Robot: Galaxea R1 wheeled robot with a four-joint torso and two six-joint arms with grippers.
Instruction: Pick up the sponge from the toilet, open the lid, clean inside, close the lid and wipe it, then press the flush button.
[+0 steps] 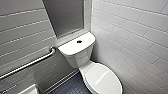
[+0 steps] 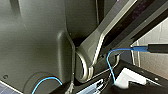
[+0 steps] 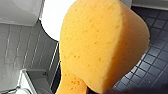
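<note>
Here, in the head view, we saw a white ceramic toilet (image 1: 76,55) standing in the far corner of the room, against the white-tiled right wall (image 1: 132,37). Its smooth white oval lid (image 1: 102,77) lay shut and bare. A small dark round flush button (image 1: 79,41) sat in the middle of the tank top. A steel grab bar (image 1: 30,63) ran along the left wall, and dark blue small-tiled floor (image 1: 72,87) showed near the bowl.

In the left wrist view we saw the robot's own dark body with a thin blue cable (image 2: 111,65); we could not tell how the left claw stood.

In the right wrist view an orange porous foam sponge (image 3: 100,47) hung well above the floor (image 3: 155,62), gripped at its lower end by the right claw (image 3: 110,91), with the lid (image 3: 52,17) behind it.
</note>
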